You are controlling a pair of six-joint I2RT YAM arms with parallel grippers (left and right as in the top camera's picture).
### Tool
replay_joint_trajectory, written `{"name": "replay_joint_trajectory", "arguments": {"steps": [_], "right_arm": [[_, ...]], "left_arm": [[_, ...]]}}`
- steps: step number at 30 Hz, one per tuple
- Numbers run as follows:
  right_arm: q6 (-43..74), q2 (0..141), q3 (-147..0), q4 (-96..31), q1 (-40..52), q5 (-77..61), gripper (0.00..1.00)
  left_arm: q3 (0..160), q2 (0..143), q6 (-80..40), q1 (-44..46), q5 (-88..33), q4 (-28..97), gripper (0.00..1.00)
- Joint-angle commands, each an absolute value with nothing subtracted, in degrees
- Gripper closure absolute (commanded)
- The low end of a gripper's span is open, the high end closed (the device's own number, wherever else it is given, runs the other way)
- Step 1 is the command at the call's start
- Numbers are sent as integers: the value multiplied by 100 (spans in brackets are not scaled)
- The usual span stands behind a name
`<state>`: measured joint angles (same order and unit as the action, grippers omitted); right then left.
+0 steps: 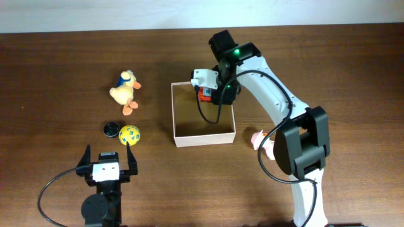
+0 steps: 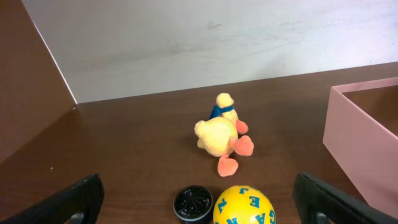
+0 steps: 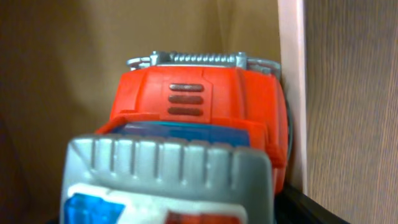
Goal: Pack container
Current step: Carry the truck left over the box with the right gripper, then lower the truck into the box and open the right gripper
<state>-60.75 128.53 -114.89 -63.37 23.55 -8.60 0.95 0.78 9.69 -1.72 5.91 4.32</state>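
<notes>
The container (image 1: 181, 137), a shallow white-walled box with a tan inside, sits mid-table. Its wall (image 2: 360, 146) also shows at the right of the left wrist view. My right gripper (image 1: 211, 90) hangs over the container's far right corner, shut on a red, blue and grey toy truck (image 1: 204, 94). The truck (image 3: 199, 112) fills the right wrist view, close against the container's white rim (image 3: 291, 87), with one black finger (image 3: 314, 210) beside it. My left gripper (image 1: 107, 165) stands open near the front left, nothing between its fingers (image 2: 68, 202).
A yellow plush duck (image 1: 125, 90) lies left of the container. A black disc (image 1: 112, 129) and a yellow lettered ball (image 1: 129, 134) sit just ahead of the left gripper. A pink toy (image 1: 259, 139) lies right of the container by the right arm.
</notes>
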Motion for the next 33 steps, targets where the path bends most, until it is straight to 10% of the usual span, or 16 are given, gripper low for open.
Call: {"name": "replay_joint_trajectory", "arguments": {"steps": [1,33], "right_arm": [[-6125,12713,-11463,-6348,2307,-880,30],[-6104,13288,-11463,-6149,2327,-1048,20]], "left_arm": [[51,30,1061,-150,534,414,1],[51,30,1061,-150,534,416,1]]}}
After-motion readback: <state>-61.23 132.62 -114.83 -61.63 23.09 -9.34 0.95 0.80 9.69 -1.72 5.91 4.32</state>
